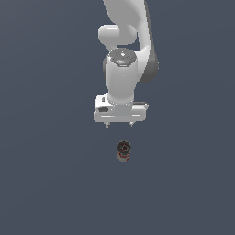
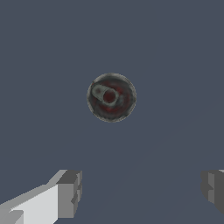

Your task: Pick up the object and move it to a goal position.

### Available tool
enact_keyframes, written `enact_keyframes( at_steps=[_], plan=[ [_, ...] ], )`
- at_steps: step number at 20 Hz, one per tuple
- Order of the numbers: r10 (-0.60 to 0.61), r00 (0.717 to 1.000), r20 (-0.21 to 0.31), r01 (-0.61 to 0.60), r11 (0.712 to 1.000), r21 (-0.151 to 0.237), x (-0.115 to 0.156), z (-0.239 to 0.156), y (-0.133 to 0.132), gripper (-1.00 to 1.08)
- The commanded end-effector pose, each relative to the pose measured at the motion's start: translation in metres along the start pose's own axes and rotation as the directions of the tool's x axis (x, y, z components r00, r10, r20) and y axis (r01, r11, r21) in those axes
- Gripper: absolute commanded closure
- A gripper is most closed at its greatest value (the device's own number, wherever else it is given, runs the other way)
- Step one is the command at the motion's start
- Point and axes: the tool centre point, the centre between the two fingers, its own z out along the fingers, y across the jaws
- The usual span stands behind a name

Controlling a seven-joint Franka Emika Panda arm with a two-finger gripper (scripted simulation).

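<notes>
Your jaws (image 2: pixel 142 192) are spread wide with nothing between them. The can (image 2: pixel 111 97) stands upright on the bench (image 2: pixel 39 65), ahead of the jaws, clear of both fingers (image 2: pixel 70 192).

Flat, even simulator lighting is filling both views, leaving the dark blue-grey background uniform and shadowless. The white arm (image 1: pixel 123 69) is catching soft light from above, shading grey along its right edge. Renders are looking coarse; the can (image 2: pixel 111 97) is appearing slightly blurry.
</notes>
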Motion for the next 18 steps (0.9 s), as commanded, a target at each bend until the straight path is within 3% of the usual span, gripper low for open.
enact_keyframes(
  at_steps=[1, 18],
  plan=[
    [0.000, 1.000, 0.000, 0.000, 1.000, 0.000, 0.0000, 0.0000, 0.0000, -0.92],
    [0.023, 1.000, 0.016, -0.023, 1.000, -0.015, -0.0042, 0.0074, 0.0008, -0.92]
  ],
)
